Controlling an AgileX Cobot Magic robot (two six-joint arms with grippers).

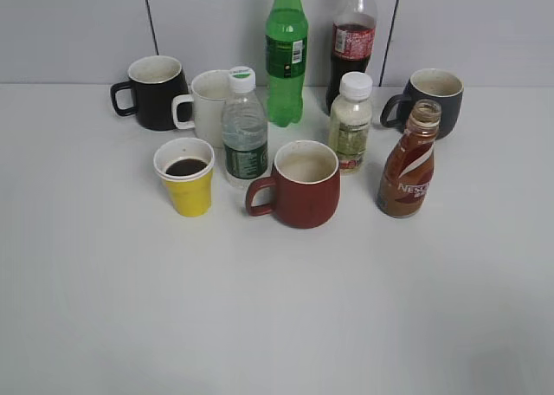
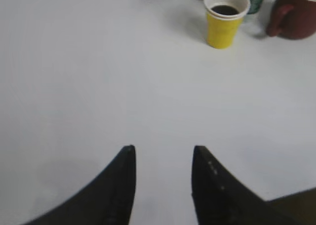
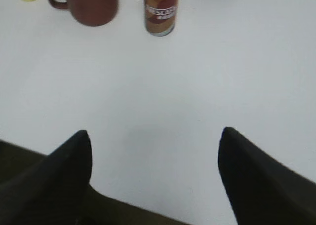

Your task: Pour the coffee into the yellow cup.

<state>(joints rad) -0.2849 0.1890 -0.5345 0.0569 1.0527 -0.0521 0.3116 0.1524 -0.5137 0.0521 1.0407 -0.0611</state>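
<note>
The left gripper point(image 2: 163, 185) hangs high over bare table point(image 1: 277, 326) with its two dark fingers a little apart and nothing between them, well short of the yellow cup point(image 2: 225, 18) that stands far ahead of it and to the right; the right gripper point(image 3: 155, 178) has its fingers spread wider, also empty, with the coffee bottle point(image 3: 161, 10) far ahead of it. Both arms sit back at the near edge, out of the front camera's sight, which to my eye is a resting pose that leaves the crowded cluster clear. The yellow cup point(image 1: 186, 177) stands upright at the left front of that cluster, dark liquid already showing inside, so I'd judge the pour done or nearly so. The coffee bottle point(image 1: 409, 161) stands upright at the right front, cap off, well apart from the cup, with the red mug point(image 1: 299, 184) between them and a water bottle point(image 1: 243, 128) just behind the cup
</note>
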